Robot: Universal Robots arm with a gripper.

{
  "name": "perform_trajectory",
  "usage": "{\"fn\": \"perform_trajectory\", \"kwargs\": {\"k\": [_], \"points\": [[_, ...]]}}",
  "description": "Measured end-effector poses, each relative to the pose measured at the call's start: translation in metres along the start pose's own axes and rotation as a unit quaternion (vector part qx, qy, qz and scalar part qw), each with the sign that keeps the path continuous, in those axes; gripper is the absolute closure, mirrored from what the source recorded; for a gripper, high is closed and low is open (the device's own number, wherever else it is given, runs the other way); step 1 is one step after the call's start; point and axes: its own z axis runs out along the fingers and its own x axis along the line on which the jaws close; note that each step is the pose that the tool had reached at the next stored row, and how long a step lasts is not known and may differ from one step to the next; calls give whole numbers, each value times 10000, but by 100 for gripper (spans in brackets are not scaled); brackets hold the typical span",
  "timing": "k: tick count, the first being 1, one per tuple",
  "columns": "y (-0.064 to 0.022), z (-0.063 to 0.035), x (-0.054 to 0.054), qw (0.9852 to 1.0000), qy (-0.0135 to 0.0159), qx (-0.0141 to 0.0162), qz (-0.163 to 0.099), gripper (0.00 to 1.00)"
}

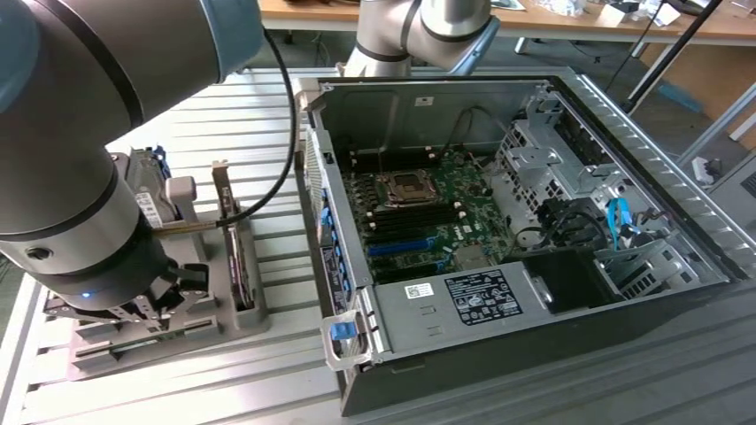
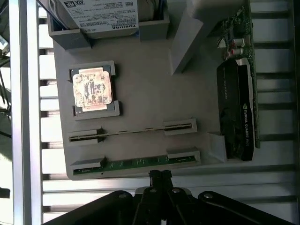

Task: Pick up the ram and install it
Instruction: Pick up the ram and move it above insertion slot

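Dark, angular gripper (image 2: pixel 160 175), its fingertips pressed together with nothing between them, poised just beside the near edge of a matte grey plastic tray (image 2: pixel 150 103). Closest to it lies the ram (image 2: pixel 136 161) — a long, thin green circuit-board stick, held at both ends by small grey brackets in the tray's nearest slot. Whether the tips touch it cannot be told. One slot farther, a second stick (image 2: pixel 131 133) stands edge-on, a hairline strip between its own brackets. Beyond that, a square processor chip (image 2: pixel 92 88) with a dull, smeared silver top sits in a shallow recess. Farthest across the tray, a boxy hard drive (image 2: pixel 101 14) with a white label rests in a pocket. Along the tray's side stands a large black expansion card (image 2: pixel 238 108) with a glossy shroud and a green board edge. The tray rests on a desk (image 2: pixel 276 187) of ribbed aluminium slats.

In the exterior view, the thick, rounded grey arm (image 1: pixel 71 177) stands at nine o'clock, with the tray below it at eight o'clock. From centre to three o'clock lies an open sheet-metal computer case (image 1: pixel 390 106) — its green motherboard (image 1: pixel 466 190) exposed, with a silver power supply (image 1: pixel 473 301) at five o'clock.
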Motion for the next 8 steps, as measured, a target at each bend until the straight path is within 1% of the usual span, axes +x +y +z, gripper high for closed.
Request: {"fn": "perform_trajectory", "kwargs": {"k": [3,6,8], "points": [[-4,71,2,10000,1,0,-6,90],[-10,187,4,10000,1,0,-14,90],[-12,227,5,10000,1,-1,-17,90]]}}
